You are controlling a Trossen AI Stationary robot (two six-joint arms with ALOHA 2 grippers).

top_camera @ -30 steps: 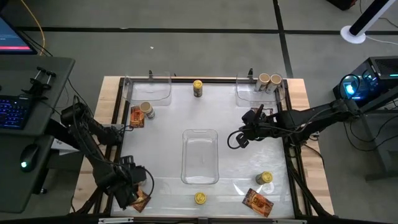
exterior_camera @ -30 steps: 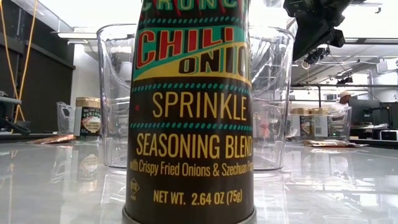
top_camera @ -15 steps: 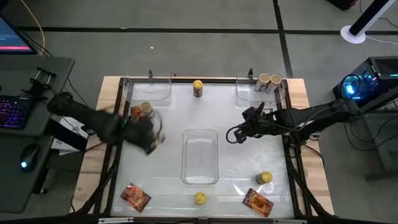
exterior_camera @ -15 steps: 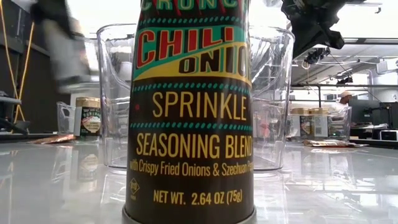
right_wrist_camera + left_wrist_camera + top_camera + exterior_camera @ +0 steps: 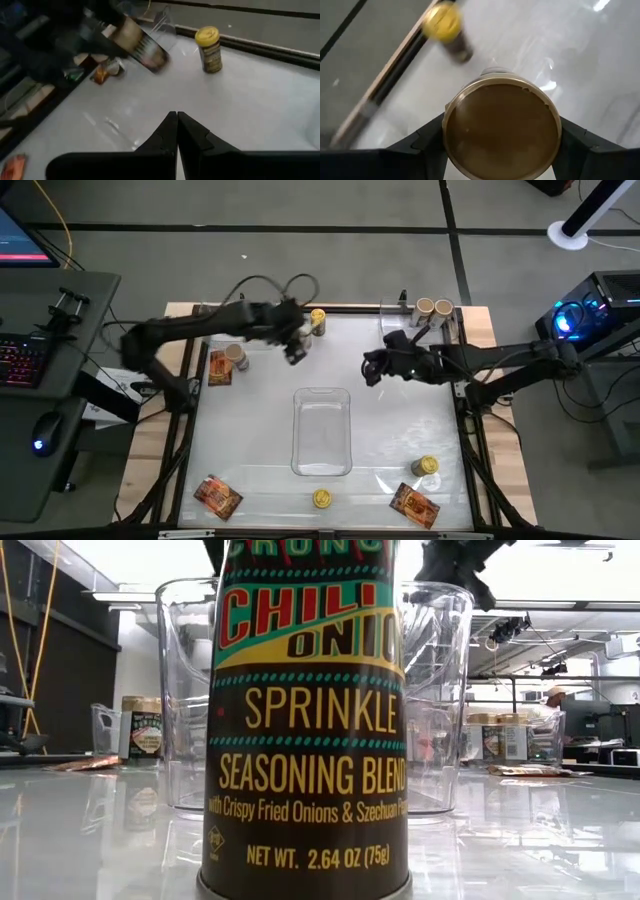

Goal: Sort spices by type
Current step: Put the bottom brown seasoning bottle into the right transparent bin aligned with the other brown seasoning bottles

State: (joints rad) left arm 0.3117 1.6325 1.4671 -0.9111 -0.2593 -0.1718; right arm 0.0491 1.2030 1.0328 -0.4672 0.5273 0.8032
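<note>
Robot body: two dark jointed arms, matching finish.
Left arm (image 5: 190,330) is matte black, built of slim tubular links, with thin black cable looping loosely above its forward section. Right arm (image 5: 500,365) is the same black, with cable running along its links and a coiled loop near the wrist. Left end effector (image 5: 501,150) has two black angular fingers (image 5: 422,145). Right end effector (image 5: 176,131) has two black wedge-shaped fingers tapering to narrow tips.

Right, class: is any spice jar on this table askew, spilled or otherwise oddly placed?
One beige-lidded jar is tilted, but only because the left hand grips it in the air, lid towards its wrist. The yellow-lidded jar nearby stands upright. Nothing looks spilled.
</note>
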